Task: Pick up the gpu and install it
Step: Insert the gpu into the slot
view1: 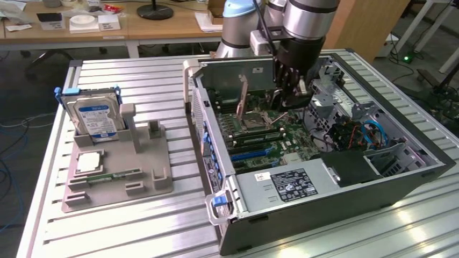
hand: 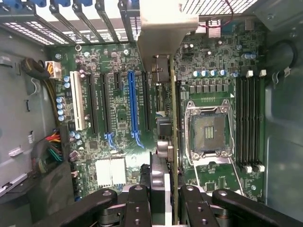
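Holding the gpu [hand: 163, 42] edge-down with our gripper [hand: 163, 194] clamped on it, we have the pickup done and the card inside the case [view1: 401, 177] over the motherboard [hand: 118, 118], beside the blue slot [hand: 133, 104], apparently not yet seated.

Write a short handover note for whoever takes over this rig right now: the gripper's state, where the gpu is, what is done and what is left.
Gripper: shut on the gpu, holding the card on edge with its silver bracket end toward the case's rear slots.
Gpu: inside the open computer case, over the motherboard, between the blue slot and the CPU socket.
Done: the gpu is picked up and is in the case.
Left: the install itself. Whether the card's edge has entered a slot cannot be told, so treat it as unseated.
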`<state>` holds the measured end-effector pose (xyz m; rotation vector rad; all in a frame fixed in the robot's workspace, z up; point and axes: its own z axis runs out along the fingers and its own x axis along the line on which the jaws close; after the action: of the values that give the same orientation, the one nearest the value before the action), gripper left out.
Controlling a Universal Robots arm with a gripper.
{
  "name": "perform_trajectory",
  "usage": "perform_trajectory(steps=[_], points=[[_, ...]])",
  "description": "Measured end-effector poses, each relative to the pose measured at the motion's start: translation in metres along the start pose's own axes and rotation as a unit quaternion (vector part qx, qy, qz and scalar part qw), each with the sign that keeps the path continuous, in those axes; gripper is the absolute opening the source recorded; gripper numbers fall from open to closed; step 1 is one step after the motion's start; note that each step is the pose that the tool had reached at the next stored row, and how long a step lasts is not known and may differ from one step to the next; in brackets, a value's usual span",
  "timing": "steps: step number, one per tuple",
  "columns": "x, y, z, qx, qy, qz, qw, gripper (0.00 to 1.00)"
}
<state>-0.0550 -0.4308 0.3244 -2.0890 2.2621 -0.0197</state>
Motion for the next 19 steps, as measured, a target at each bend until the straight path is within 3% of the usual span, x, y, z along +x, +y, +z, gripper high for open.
perform_trajectory(steps=[13, 19], points=[[0.004, 0.0002, 0.0088, 0.0000, -0.0001, 0.000, 1.0000, 0.29], [0.005, 0.0044, 0.0123, -0.0001, 0.0001, 0.000, 1.0000, 0.29]])
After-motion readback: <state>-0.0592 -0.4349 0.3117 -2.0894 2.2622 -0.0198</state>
